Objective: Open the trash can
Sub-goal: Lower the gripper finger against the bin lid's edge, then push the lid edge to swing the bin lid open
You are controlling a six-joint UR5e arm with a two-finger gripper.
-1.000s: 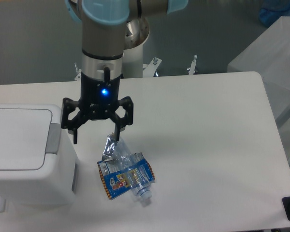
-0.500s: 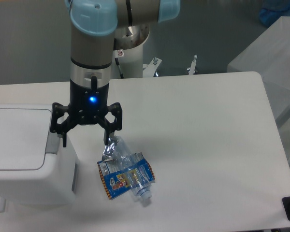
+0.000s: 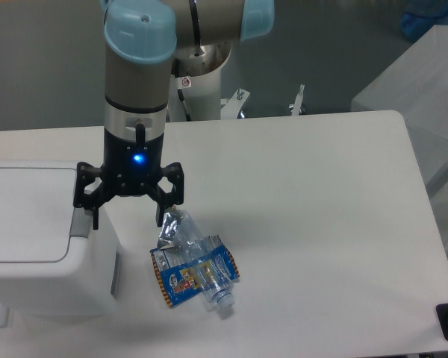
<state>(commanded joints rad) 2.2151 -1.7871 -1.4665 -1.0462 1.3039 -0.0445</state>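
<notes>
Nothing opened yet: trash can (image 3: pixel 37 246) lid flat at tabletop's left edge; gripper (image 3: pixel 127 212) jaws spread, empty, one finger over grey button strip (image 3: pixel 81 225); press remains.

Tabletop (image 3: pixel 321 224): white, smooth, rounded far right corner, filling most of the view.
Floor (image 3: pixel 45 67): dull grey, running behind the tabletop's far edge.
Clamps (image 3: pixel 299 99): two metal fittings poking up at the far edge.
Right side: pale translucent sheeting (image 3: pixel 414 82) over something boxy.
Top right corner: a bit of blue (image 3: pixel 433 19), blurred.
Light: even, soft, faint shadows.
</notes>
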